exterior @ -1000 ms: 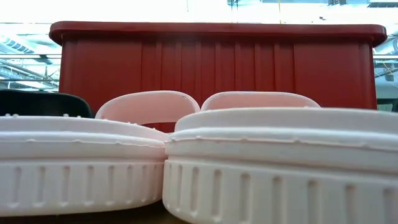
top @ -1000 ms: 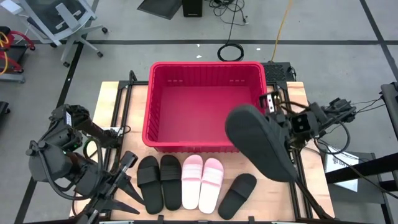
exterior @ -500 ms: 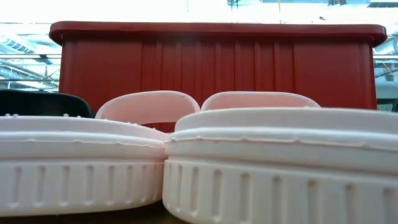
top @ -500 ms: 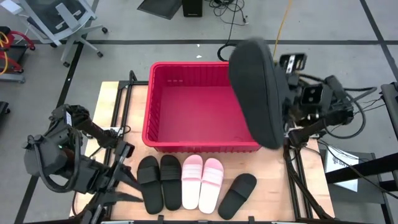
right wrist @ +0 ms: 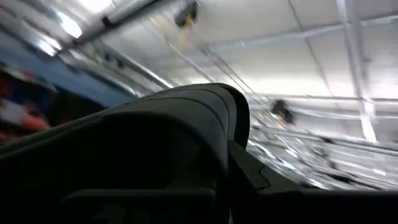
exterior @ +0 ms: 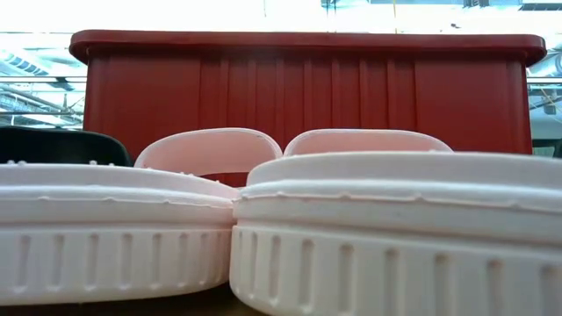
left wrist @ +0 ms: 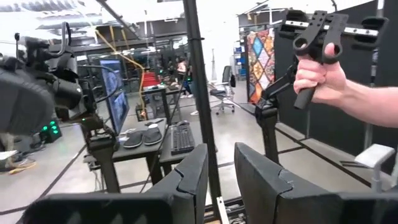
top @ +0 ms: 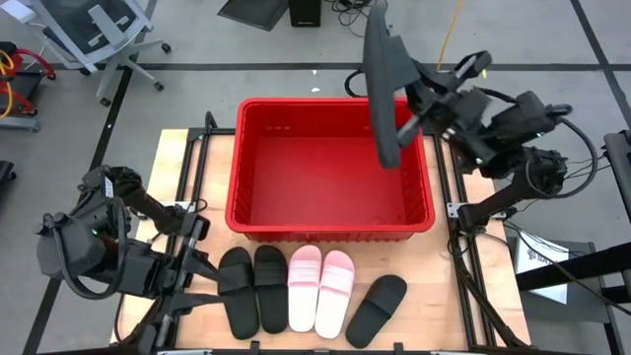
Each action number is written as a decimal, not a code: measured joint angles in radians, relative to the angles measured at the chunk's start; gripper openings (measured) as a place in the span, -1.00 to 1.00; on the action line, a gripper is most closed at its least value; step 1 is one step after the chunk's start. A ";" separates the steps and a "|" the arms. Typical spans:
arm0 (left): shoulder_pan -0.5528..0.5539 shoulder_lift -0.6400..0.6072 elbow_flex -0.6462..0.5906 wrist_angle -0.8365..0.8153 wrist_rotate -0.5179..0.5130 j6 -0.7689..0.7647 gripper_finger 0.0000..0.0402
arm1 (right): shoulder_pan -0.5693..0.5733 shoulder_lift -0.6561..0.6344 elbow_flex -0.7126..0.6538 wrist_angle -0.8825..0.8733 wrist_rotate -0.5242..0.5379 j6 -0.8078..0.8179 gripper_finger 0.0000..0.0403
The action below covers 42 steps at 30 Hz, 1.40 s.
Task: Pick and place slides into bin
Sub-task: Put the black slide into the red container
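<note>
1. Nearest the front edge of the desk (top: pixel 177 158), at about six o'clock in the high view, five slides lie side by side: a black pair (top: pixel 252 287), a pink pair (top: pixel 320 288) just beside it, and a single black slide (top: pixel 376 310) lying at a slant toward five o'clock.
2. In the low view the pink pair fills the foreground, soles facing the camera, and a black strap (exterior: pixel 53 145) shows at nine o'clock beside them.
3. The left hand (top: pixel 202 281) sits at about eight o'clock, high over the desk corner, just beside the black pair; in its wrist view the two dark fingers (left wrist: pixel 186 183) stand apart with a gap between them, gripping nothing.
4. Beyond those fingers, a person's hand (left wrist: pixel 320 74) in the room grips a dark handle.
5. The red bin (top: pixel 330 227) stands at the centre of the desk, just behind the row of slides; in the low view its ribbed front wall (exterior: pixel 307 88) rises behind the pink pair.
6. The right hand (top: pixel 419 104) is raised at about one o'clock, over the bin's far right corner, pinching the sixth black slide (top: pixel 383 84).
7. That slide is held on edge, aloft over the bin's far rim; in the right wrist view it blocks most of the picture.
</note>
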<state>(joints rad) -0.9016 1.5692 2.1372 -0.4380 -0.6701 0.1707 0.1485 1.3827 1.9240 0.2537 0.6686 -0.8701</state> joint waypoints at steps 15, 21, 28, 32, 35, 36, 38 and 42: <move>0.000 0.000 0.000 0.004 -0.021 -0.003 -0.56 | -0.177 -0.001 0.000 -0.219 0.367 -0.126 -0.99; 0.000 0.000 0.000 0.004 -0.021 -0.003 -0.56 | -0.258 0.000 0.000 -0.429 0.436 -0.135 -1.00; 0.000 0.000 0.000 0.003 -0.021 0.001 -0.56 | -0.372 0.000 0.000 -0.838 0.371 0.161 -1.00; 0.000 0.000 0.000 0.003 -0.021 0.004 -0.56 | -0.472 0.000 -0.001 -1.109 0.170 0.460 -1.00; 0.000 0.000 0.000 0.003 -0.021 0.004 -0.56 | -0.574 0.020 0.000 -1.282 -0.046 0.637 -1.00; 0.000 0.000 0.000 0.003 -0.021 0.004 -0.56 | -0.609 0.030 0.000 -1.332 -0.113 0.674 -1.00; 0.000 0.000 0.000 0.003 -0.021 0.004 -0.56 | -0.659 0.058 -0.002 -1.416 -0.194 0.699 -1.00; 0.000 0.000 0.000 0.002 -0.021 0.004 -0.56 | -0.682 0.109 -0.002 -1.445 -0.255 0.697 -1.00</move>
<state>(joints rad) -0.9016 1.5692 2.1372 -0.4362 -0.6914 0.1749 -0.5336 1.4921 1.9221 -1.1915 0.4138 -0.1732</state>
